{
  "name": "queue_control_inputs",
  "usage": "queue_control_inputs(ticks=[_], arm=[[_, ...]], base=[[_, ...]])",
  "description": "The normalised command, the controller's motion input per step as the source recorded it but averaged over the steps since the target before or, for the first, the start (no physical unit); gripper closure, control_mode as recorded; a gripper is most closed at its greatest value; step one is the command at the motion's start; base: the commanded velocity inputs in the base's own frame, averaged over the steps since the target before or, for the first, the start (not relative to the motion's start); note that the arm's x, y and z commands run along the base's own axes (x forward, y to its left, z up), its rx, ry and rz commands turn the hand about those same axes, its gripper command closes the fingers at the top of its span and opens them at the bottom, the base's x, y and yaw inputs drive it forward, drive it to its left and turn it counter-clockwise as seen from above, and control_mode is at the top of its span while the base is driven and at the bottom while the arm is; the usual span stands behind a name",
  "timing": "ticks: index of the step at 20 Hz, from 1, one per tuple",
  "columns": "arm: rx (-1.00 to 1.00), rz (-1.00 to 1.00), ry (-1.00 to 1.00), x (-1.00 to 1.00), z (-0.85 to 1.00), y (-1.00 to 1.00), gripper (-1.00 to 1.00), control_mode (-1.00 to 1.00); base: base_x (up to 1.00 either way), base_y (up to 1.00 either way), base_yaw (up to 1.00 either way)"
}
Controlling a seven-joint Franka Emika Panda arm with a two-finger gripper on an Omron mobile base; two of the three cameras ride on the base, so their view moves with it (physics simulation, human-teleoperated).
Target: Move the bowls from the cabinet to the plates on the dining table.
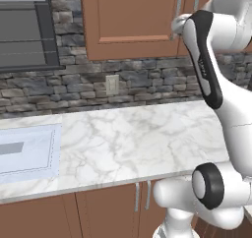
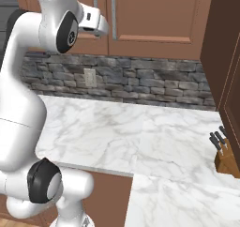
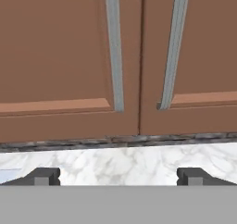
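Observation:
The cabinet (image 1: 133,20) (image 2: 154,15) is a reddish-brown wall cabinet, and both panelled doors (image 3: 60,56) are shut. Two long silver bar handles (image 3: 114,47) flank the seam between the doors. My gripper (image 3: 118,177) is raised in front of the doors, level with their lower edge and a short way off. It is open, its fingertips (image 3: 44,176) stand far apart, and nothing is between them. From the right base view the hand (image 2: 98,25) points at the door seam. The bowls, the plates and the dining table are out of view.
A white marble counter (image 1: 128,138) runs below the cabinet, backed by a grey stone wall with an outlet (image 1: 112,84). A pale inset panel (image 1: 29,153) lies at its left end. A knife block (image 2: 225,155) stands at the right, beside a tall dark cabinet (image 2: 227,57).

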Motion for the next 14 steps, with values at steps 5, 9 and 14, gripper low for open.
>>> queue_control_inputs(ticks=[5,9,14], arm=[[0.00,0.00,0.00,0.58,0.06,0.01,-1.00,-1.00],[0.00,0.00,0.00,0.56,0.00,0.00,-1.00,-1.00],[0.00,0.00,0.00,0.56,0.00,0.00,-1.00,-1.00]], base=[[0.00,0.00,0.00],[0.00,0.00,0.00],[0.00,0.00,0.00]])
